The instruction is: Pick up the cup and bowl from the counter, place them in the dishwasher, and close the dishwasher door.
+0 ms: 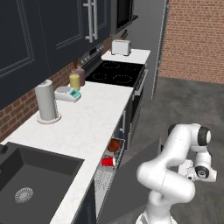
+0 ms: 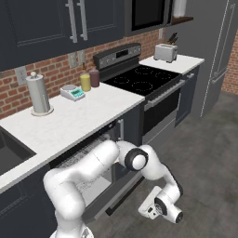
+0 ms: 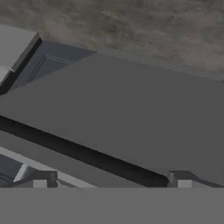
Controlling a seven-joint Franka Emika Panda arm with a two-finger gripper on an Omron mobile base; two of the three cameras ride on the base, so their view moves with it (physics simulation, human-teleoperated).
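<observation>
The red cup (image 1: 107, 162) lies on its side in the dishwasher's pulled-out wire rack (image 1: 105, 175), under the edge of the white counter (image 1: 87, 127). The dark reddish-brown bowl (image 1: 114, 145) sits in the same rack just behind it. The dishwasher door (image 1: 131, 179) hangs open, a dark panel sloping down toward the floor. My gripper (image 3: 111, 180) is low, beside the door's outer edge, and open with nothing between its fingertips (image 3: 41, 179). In the hand view the door's dark panel (image 3: 131, 113) lies straight ahead. In the right base view the hand (image 2: 160, 209) is near the floor, beyond the door (image 2: 123, 190).
On the counter stand a paper towel roll (image 1: 47, 101), a kitchen scale (image 1: 68, 94) and a yellow-filled jar (image 1: 75, 81). The black sink (image 1: 26, 179) is at the near left, the stove (image 1: 116, 72) and a toaster (image 1: 121, 47) farther along. Grey floor (image 2: 204, 153) lies to the right.
</observation>
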